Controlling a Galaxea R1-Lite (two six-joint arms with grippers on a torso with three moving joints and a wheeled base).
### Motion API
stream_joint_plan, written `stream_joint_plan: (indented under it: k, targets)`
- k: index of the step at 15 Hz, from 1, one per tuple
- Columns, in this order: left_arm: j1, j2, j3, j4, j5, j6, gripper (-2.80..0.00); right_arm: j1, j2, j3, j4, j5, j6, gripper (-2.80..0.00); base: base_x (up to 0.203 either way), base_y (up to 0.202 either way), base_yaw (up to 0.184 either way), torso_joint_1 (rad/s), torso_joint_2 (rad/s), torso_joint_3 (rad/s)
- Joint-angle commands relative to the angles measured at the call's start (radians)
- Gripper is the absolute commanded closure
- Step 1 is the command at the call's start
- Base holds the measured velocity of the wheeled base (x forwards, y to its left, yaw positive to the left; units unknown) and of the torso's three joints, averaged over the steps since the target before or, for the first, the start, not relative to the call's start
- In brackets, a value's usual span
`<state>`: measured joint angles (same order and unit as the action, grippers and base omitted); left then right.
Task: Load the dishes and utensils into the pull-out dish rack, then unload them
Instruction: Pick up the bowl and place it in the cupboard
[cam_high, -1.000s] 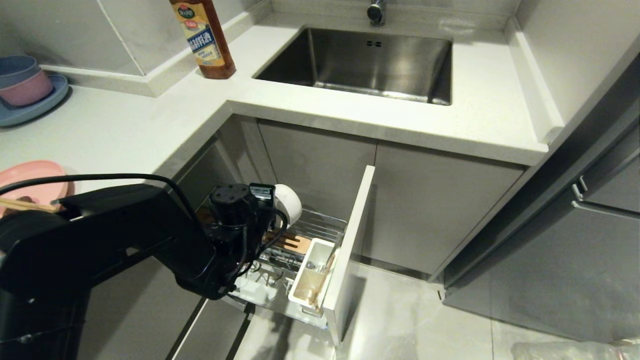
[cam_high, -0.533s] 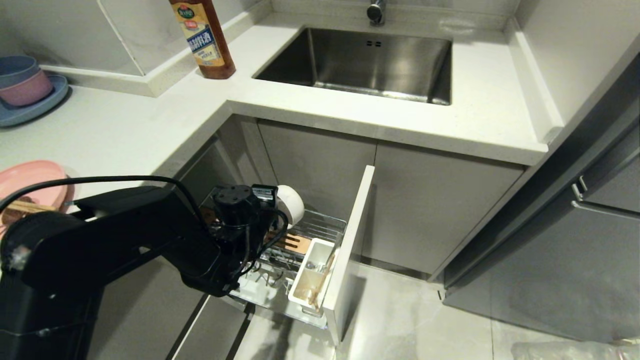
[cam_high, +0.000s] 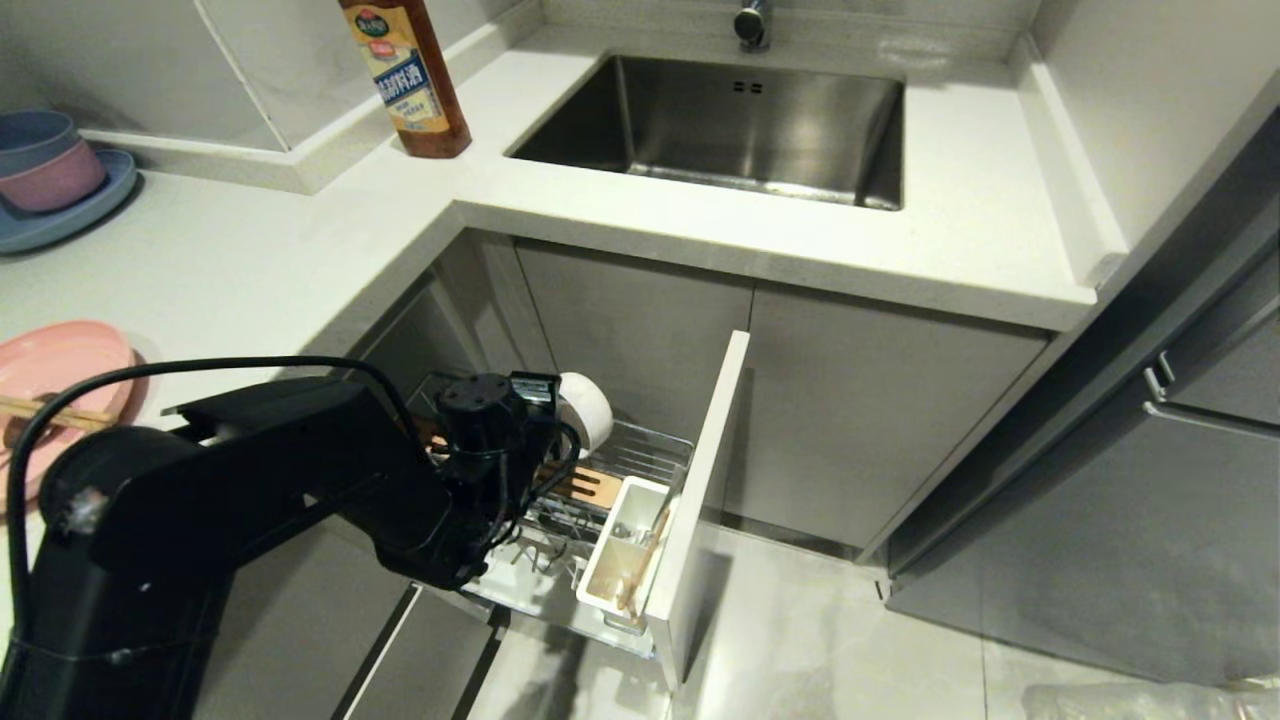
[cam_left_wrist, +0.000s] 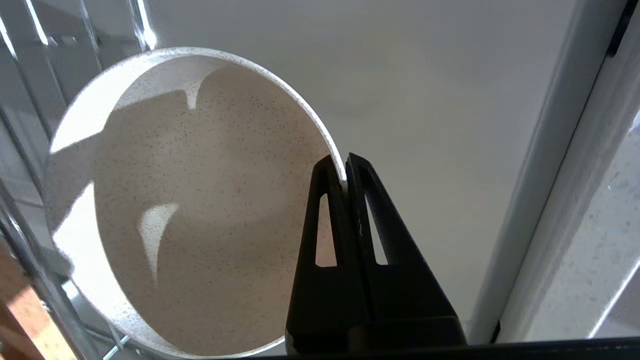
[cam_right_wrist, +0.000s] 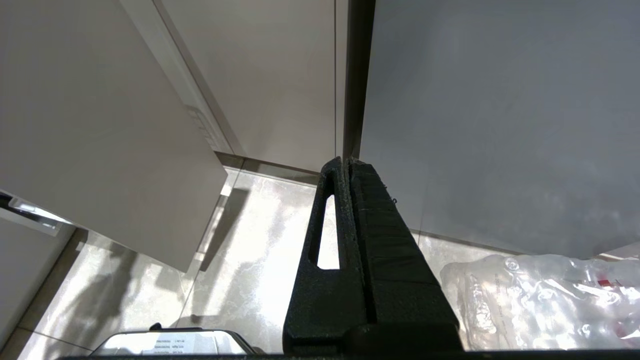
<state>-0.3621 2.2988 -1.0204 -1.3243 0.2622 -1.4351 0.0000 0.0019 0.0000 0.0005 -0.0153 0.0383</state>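
Observation:
The cream-white speckled bowl (cam_left_wrist: 200, 200) is tipped on its side over the back of the pull-out dish rack (cam_high: 650, 450). My left gripper (cam_left_wrist: 342, 162) is shut on its rim, one finger inside and one outside. In the head view the bowl (cam_high: 588, 405) shows just past my black left wrist, above the slotted wooden block (cam_high: 592, 487). The pink plate (cam_high: 55, 365) lies on the counter at the left with the chopsticks (cam_high: 50, 410) across it. I cannot make out the spoon. My right gripper (cam_right_wrist: 345, 161) hangs shut and empty over the floor.
The rack's white utensil cup (cam_high: 625, 555) stands by the narrow door front (cam_high: 705, 480), which juts into the floor space. A sink (cam_high: 740, 120), a sauce bottle (cam_high: 410, 75) and stacked blue and pink bowls (cam_high: 45, 160) are on the counter. A plastic bag (cam_right_wrist: 545, 295) lies on the floor.
My left arm has shifted slightly, its elbow swinging aside and uncovering more of the pink plate. The wrist and the held bowl have edged a little lower over the rack.

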Motion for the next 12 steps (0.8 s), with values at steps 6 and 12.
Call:
stream_joint_plan:
  k: [6, 12]
  targets:
    - [0.006, 0.016, -0.012, -0.006, -0.003, -0.01, 0.0, 0.0, 0.0, 0.003, 0.001, 0.0, 0.0, 0.0, 0.0, 0.0, 0.0, 0.0, 0.0, 0.0]
    - [0.008, 0.016, -0.01, -0.001, -0.003, -0.01, 0.0, 0.0, 0.0, 0.002, 0.0, 0.0, 0.0, 0.0, 0.0, 0.0, 0.0, 0.0, 0.0, 0.0]
